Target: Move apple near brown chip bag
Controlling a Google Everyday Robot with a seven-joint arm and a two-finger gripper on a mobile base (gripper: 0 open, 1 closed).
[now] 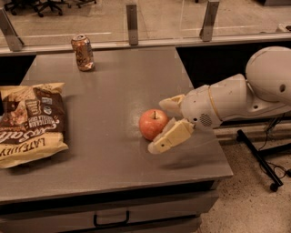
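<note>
The grasping step is in hand: the gripper (159,125) sits at the right of the apple (152,123), mid-table (113,91), with its fingers spread and not yet clenched, so the next move calls for closing, then carrying it left to the brown chip bag (28,122).

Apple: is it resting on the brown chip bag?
No, the apple sits on the table, apart from the brown chip bag, at the open gripper.

Grey matte table (113,86), drawer front (150,214) below with a black handle (111,220). Far edge: glass partition (173,18) on metal posts (132,22). Behind it a pale floor and office chair bases (41,5), top left. On the right, speckled floor (250,209), black wheeled stand legs (257,152), cables. The gripper (158,126) is over the table's right side, fingers spread.
</note>
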